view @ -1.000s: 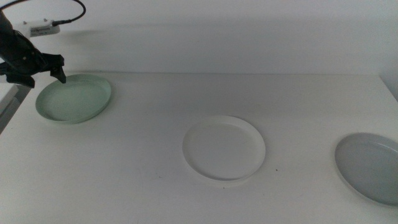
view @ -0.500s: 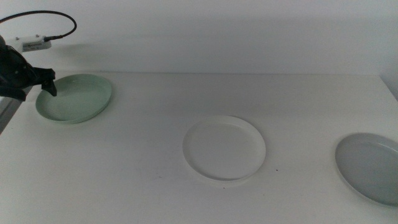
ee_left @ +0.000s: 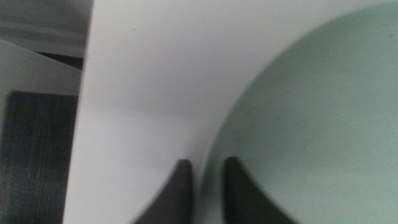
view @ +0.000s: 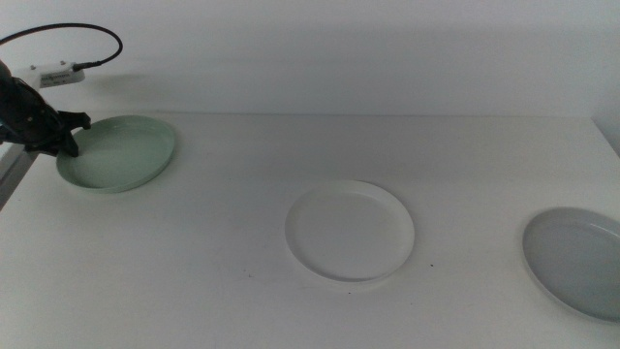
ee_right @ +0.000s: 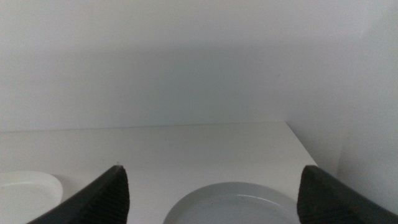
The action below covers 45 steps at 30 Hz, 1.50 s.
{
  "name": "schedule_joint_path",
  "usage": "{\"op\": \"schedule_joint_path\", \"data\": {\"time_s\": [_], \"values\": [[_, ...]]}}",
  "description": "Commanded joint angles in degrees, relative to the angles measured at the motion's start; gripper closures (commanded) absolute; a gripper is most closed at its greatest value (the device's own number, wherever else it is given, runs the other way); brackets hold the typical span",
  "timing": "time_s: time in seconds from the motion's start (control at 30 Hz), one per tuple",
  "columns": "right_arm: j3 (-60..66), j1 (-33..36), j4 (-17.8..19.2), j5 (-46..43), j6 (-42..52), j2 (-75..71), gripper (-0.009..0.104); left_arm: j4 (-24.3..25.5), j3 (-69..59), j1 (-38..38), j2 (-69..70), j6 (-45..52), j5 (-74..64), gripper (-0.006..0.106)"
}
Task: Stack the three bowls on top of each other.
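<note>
The pale mint green bowl (view: 121, 153) sits at the table's far left; it fills much of the left wrist view (ee_left: 311, 112). My left gripper (view: 70, 136) is at its left rim. In the left wrist view the gripper (ee_left: 207, 171) has one jaw outside and one inside the rim, closed narrowly on it. The white bowl (view: 349, 230) lies in the middle, and the light grey bowl (view: 576, 260) at the right edge. My right gripper (ee_right: 212, 169) is open and empty, out of the middle view, with the grey bowl (ee_right: 236, 202) and the white bowl (ee_right: 25, 186) ahead of it.
A small white box with a black cable (view: 58, 73) is mounted on the left arm. The table's left edge (view: 15, 170) runs right beside the mint bowl, with dark floor (ee_left: 37, 155) beyond it.
My left gripper has swung from the mint bowl's far-left rim down to its left rim and now pinches it. The bowls have not moved.
</note>
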State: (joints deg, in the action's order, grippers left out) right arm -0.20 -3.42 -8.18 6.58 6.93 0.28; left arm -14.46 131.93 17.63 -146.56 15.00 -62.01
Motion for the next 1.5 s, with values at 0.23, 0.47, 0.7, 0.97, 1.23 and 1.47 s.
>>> {"op": "schedule_joint_path", "data": {"time_s": [0.23, 0.47, 0.7, 0.97, 1.23, 1.47], "values": [[0.2, -0.3, 0.1, -0.4, 0.6, -0.3, 0.002, -0.4, 0.0, -0.1, 6.2, -1.5, -6.2, 0.102], [0.2, -0.3, 0.1, -0.4, 0.6, -0.3, 0.002, -6.9, -7.5, -5.4, 15.4, -0.8, -7.3, 0.102], [0.2, -0.3, 0.1, -0.4, 0.6, -0.3, 0.002, -5.1, -15.3, -16.4, 24.1, -8.2, -4.2, 0.102], [0.2, -0.3, 0.1, -0.4, 0.6, -0.3, 0.002, -1.6, -15.3, -28.8, 24.7, -14.4, -5.4, 0.102], [0.2, -0.3, 0.1, -0.4, 0.6, -0.3, 0.002, -0.7, -17.7, -36.7, 24.7, -15.8, -5.7, 0.102], [0.2, -0.3, 0.1, -0.4, 0.6, -0.3, 0.002, -2.1, -24.4, -38.8, 24.7, -17.4, -0.8, 0.102]]}}
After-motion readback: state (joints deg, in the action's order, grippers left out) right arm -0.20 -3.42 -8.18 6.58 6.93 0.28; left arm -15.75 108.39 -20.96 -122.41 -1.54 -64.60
